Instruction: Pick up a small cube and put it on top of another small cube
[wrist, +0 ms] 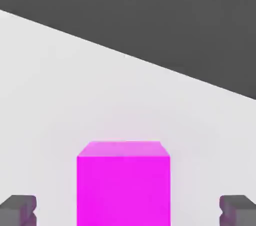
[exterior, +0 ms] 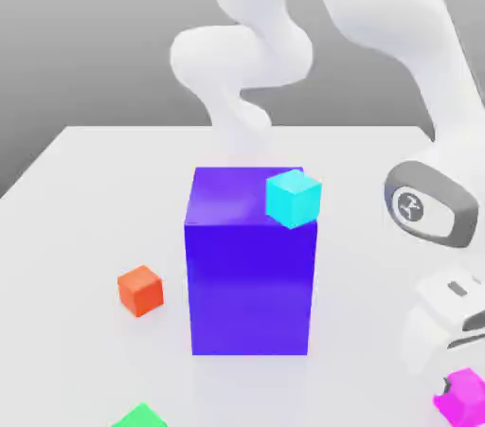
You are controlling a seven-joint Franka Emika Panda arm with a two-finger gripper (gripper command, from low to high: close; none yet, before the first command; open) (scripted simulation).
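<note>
The single-arm gripper point(wrist: 128, 211) is shown with its jaws released and set wide, one to each side of the magenta cube point(wrist: 123, 190). In the hand view, the cube is seen between the two fingertips point(wrist: 19, 211), with pale tabletop visible on both of its flanks; neither jaw is in contact with it, and nothing is grasped. The cube's side faces are aligned roughly parallel to the inner faces of the jaws.

In the exterior view, the magenta cube is located at the lower right corner, just beneath the white hand, and is partly cut off by the frame's edge. The large blue-violet block point(exterior: 250, 288) is seen upright near the middle of the white table point(exterior: 76, 217), well apart from the magenta cube. A cyan cube point(exterior: 293, 199) is seen at the block's upper right corner. An orange-red cube point(exterior: 140, 291) is situated to the block's left, and a green cube point(exterior: 140, 418) is partly visible at the lower edge.
</note>
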